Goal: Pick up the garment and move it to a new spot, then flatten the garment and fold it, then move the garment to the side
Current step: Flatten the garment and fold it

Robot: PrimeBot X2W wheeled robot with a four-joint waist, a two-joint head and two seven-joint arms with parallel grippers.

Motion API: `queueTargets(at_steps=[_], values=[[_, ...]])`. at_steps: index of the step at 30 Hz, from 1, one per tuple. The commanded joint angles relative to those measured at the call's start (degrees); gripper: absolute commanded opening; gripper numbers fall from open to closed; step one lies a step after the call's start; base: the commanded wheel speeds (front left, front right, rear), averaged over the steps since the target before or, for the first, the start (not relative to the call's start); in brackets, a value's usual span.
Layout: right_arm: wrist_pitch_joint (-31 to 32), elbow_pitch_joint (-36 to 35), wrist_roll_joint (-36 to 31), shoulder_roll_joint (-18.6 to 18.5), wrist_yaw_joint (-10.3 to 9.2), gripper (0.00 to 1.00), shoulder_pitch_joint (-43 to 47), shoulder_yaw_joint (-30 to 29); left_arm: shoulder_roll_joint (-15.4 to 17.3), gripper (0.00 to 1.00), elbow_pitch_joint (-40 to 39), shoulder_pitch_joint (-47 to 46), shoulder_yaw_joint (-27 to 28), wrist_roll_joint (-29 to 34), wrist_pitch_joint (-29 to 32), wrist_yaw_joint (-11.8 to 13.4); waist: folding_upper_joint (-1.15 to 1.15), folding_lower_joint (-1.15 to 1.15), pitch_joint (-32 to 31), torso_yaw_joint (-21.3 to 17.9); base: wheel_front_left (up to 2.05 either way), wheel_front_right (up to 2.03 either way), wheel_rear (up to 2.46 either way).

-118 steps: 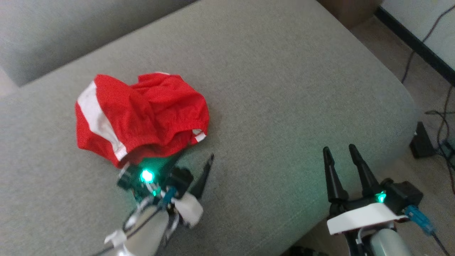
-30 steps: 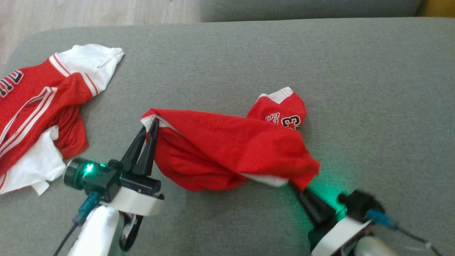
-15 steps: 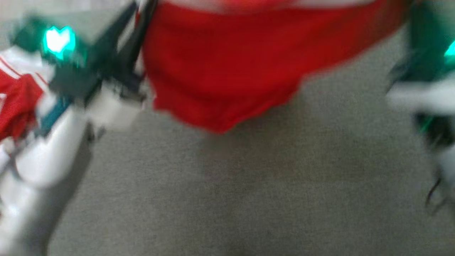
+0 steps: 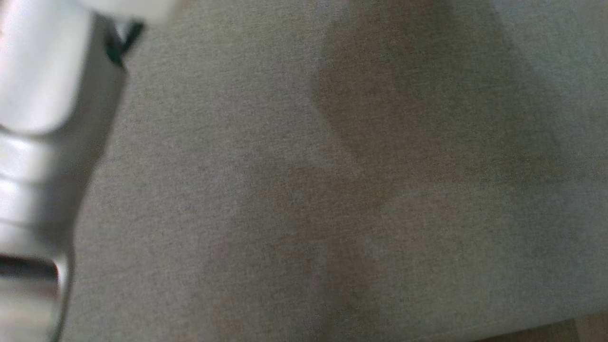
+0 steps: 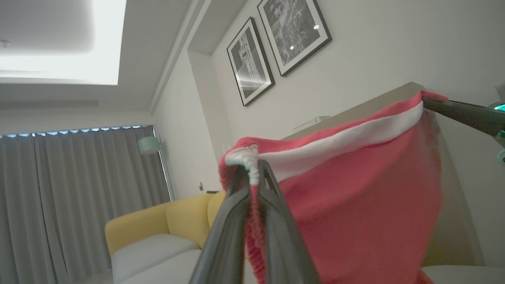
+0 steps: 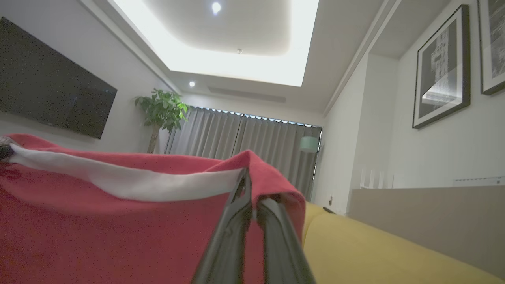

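The red jersey with the lettering is out of view. Both grippers hold a smaller red piece with a white edge band point(image 5: 355, 189), stretched in the air between them. In the left wrist view my left gripper point(image 5: 254, 167) is shut on its bunched white-banded corner, and the right gripper's fingers point(image 5: 457, 112) pinch the far corner. In the right wrist view my right gripper point(image 6: 252, 197) is shut on a red fold beside the white band point(image 6: 138, 183). In the head view a pale left forearm point(image 4: 38, 95) rises along the left edge, over the cushion.
The grey sofa cushion point(image 4: 332, 199) lies below, with a strip of wood floor point(image 4: 589, 327) at its lower right corner. A yellow sofa point(image 6: 375, 252), grey curtains point(image 5: 79, 189), framed pictures point(image 5: 276, 43), a wall screen point(image 6: 51, 90) and a plant point(image 6: 161, 110) stand around.
Both grippers have carried the red piece up off the cushion, out past the top of the head view. The head camera has shifted too, now showing bare cushion and a forearm.
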Motion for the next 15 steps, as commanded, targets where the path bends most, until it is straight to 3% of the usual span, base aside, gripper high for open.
queueTargets(at_steps=[1,6,15], values=[[-0.04,-1.70,0.63,-1.12,-0.04,0.00,3.65,1.06,2.28,0.00,-1.45,2.24,1.01,-1.09,-0.03,0.11,0.00,-0.01,0.13,-0.22,0.00,0.00,0.00],[-0.04,-2.79,3.18,-1.49,-0.04,0.00,15.51,2.10,2.87,0.00,-1.56,16.23,-2.38,-8.73,-0.04,0.10,0.00,-0.01,-1.03,0.26,0.00,0.00,0.00],[-0.04,-7.40,6.08,-0.06,-0.04,0.00,42.63,-1.98,3.85,0.00,-6.09,44.96,-5.14,-12.19,-0.04,0.10,0.00,-0.01,-6.63,0.53,0.00,0.00,0.00]])
